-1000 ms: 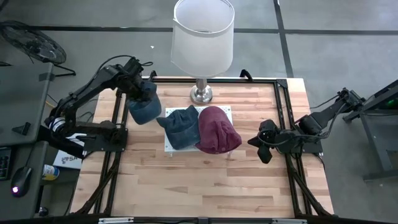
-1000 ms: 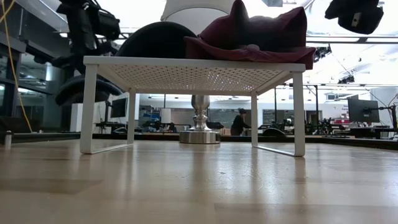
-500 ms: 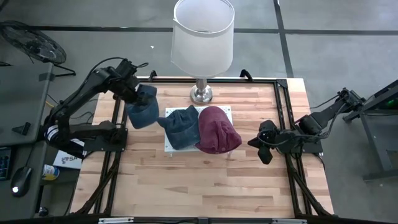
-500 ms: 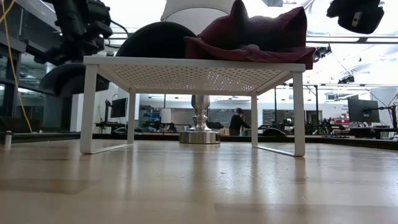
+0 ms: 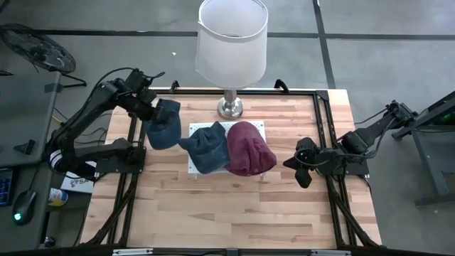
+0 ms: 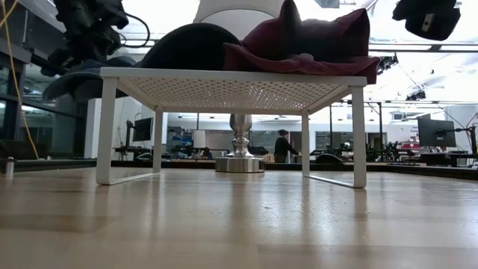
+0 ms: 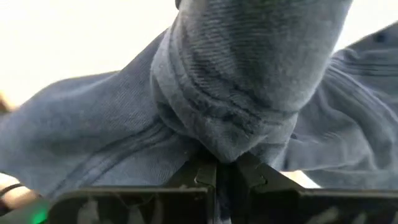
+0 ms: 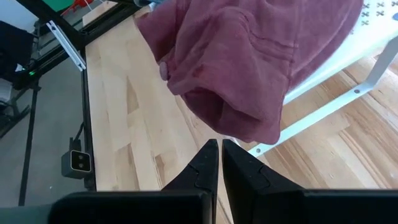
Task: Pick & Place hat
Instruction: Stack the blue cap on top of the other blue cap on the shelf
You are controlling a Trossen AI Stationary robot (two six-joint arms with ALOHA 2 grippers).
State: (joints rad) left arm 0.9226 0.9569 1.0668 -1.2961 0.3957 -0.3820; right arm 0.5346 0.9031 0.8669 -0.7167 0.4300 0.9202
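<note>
A lab: monitors (image 6: 435, 132), workstations and a person (image 6: 283, 146) behind the table (image 6: 239, 217).

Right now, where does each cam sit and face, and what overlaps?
High: overhead, straight down; both arms, left claw shut on blue hat.
Low: tabletop level, facing white rack; arms above.
Left wrist: on blue hat; fingers pinch it.
Right wrist: faces maroon hat; right claw shut.
Shared: the maroon hat shows in high, low and right wrist.

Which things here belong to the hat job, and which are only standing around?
Job: blue hat pinched in left gripper; white rack with second blue hat and maroon hat; right gripper, waiting shut.
Idle: lamp.
</note>
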